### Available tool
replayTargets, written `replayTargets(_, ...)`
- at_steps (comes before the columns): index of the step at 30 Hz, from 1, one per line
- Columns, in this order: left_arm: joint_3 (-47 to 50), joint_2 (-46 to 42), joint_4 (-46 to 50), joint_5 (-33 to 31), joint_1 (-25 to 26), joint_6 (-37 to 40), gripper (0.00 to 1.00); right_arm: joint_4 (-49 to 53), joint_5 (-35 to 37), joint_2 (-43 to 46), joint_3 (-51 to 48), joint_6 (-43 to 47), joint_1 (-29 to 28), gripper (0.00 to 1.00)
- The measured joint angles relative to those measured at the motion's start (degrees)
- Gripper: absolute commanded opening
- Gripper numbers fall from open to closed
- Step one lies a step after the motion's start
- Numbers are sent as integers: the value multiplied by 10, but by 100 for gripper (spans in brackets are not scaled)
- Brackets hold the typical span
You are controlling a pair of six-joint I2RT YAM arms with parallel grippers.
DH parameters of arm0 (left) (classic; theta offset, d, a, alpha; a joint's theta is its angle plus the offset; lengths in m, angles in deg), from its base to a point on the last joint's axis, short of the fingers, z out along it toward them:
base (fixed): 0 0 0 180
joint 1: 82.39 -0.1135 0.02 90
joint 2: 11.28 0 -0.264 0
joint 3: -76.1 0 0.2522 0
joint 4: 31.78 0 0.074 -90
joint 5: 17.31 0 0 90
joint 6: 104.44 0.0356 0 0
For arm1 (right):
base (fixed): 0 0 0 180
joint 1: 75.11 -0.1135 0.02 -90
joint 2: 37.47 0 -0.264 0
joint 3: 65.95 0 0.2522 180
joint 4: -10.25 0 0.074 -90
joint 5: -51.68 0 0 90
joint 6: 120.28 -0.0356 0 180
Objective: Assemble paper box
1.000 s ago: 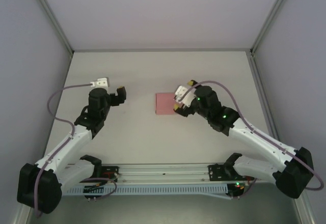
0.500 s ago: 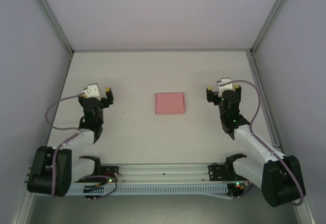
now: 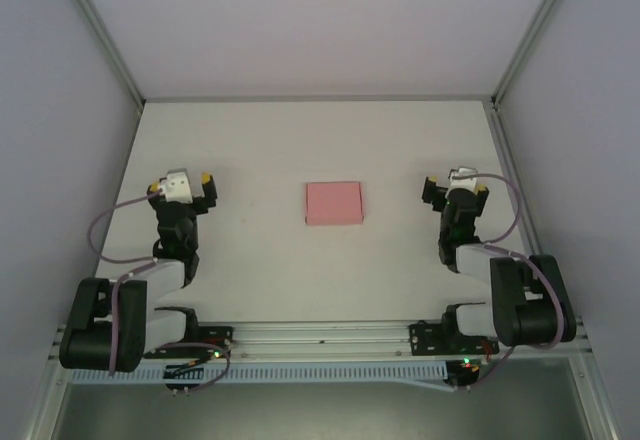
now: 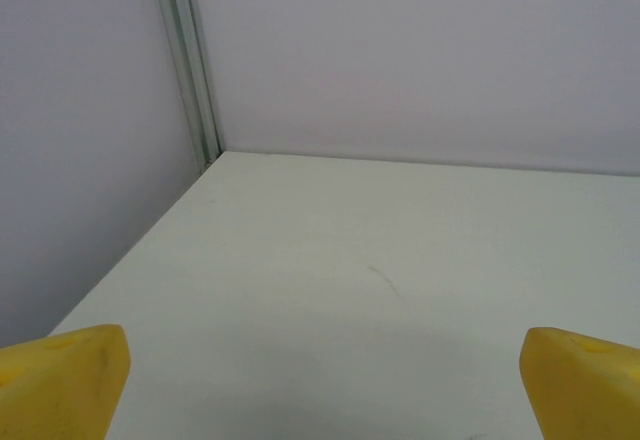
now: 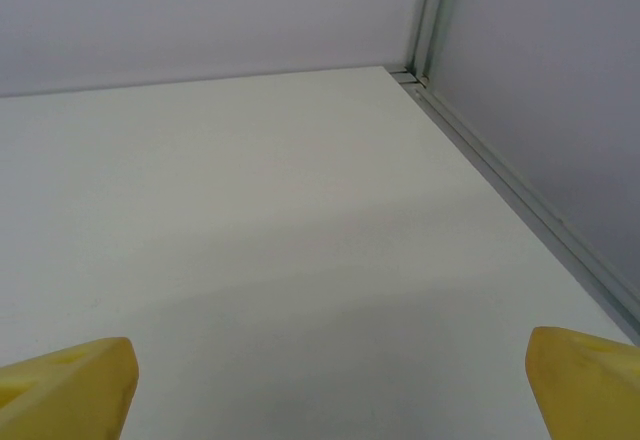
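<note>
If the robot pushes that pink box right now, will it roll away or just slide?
The paper box lies flat and has straight edges, so it would probably slide, not roll. It looks thin like card, so it is likely light and might bend if squeezed. Because it sits so low on the smooth table, it could be tricky to pick up.

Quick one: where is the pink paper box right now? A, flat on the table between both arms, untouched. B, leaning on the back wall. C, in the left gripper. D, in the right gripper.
A: the paper box lies flat on the table, apart from the open left gripper and the open right gripper on either side.
</note>
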State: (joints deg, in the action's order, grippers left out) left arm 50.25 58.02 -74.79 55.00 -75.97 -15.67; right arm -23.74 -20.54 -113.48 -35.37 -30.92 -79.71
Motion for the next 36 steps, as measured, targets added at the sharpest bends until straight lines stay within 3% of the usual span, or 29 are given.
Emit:
replayTargets(9,9,109,-68,20,-3,21,100,-155,-41,-117,-43,2,1,100)
replayTargets(11,3,169,-113,18,-7,25,100,-153,-47,-141,-34,2,1,100)
replayTargets(13,-4,191,-96,33,-19,25,100,-134,-54,-139,-20,2,3,100)
replayTargets(19,-18,192,-99,61,-42,25,100,-115,-108,-139,23,-10,46,100)
replayTargets(36,-18,192,-101,73,-42,25,100,-102,-142,-139,22,-11,47,100)
